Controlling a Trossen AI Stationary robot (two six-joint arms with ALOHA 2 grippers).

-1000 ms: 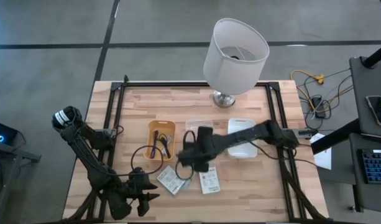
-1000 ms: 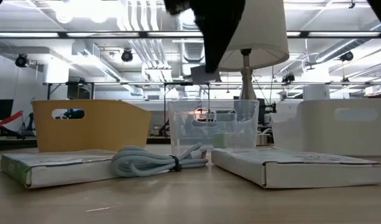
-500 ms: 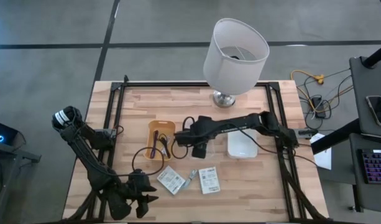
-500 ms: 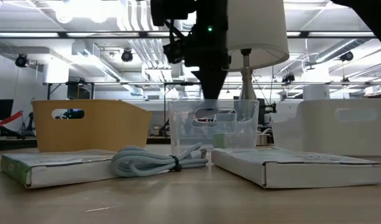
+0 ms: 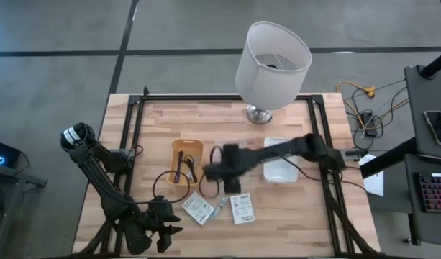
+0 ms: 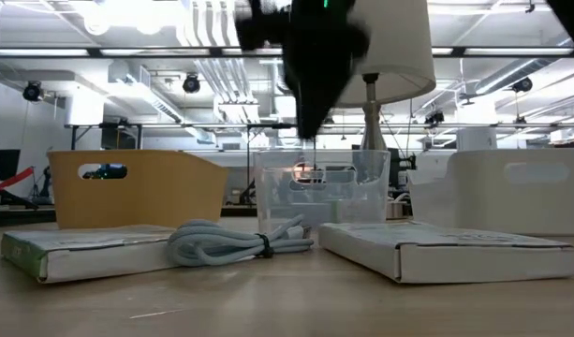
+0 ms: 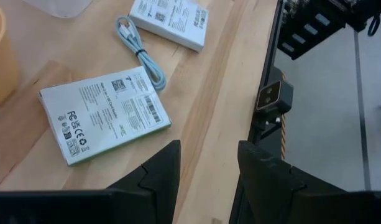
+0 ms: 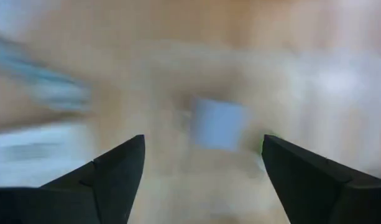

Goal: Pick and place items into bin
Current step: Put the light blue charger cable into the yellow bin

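Observation:
In the high view my right gripper [image 5: 209,174] hangs blurred over the table's middle, between the yellow bin [image 5: 185,160] and the white bin [image 5: 280,167]. Its fingers are open in the right wrist view [image 8: 202,138], with a blurred bluish cube [image 8: 218,123] in the clear bin ahead of them. Two flat white packets [image 5: 198,208] [image 5: 242,207] lie flat near the near edge, a pale grey cable [image 5: 221,206] between them. Dark cords [image 5: 183,167] lie in the yellow bin. My left gripper [image 5: 162,229] waits open at the near left corner.
A big white lamp [image 5: 272,61] stands at the far edge. A clear bin [image 6: 322,192] sits behind the packets in the low view. A dark cord loop [image 5: 165,183] lies by the yellow bin. Black rails [image 5: 130,129] run along both table sides.
My right gripper swung from above the packets toward the far edge and came lower over the clear bin, then swept back a little toward the near edge, where it shows blurred. The packets and the cable stayed in place.

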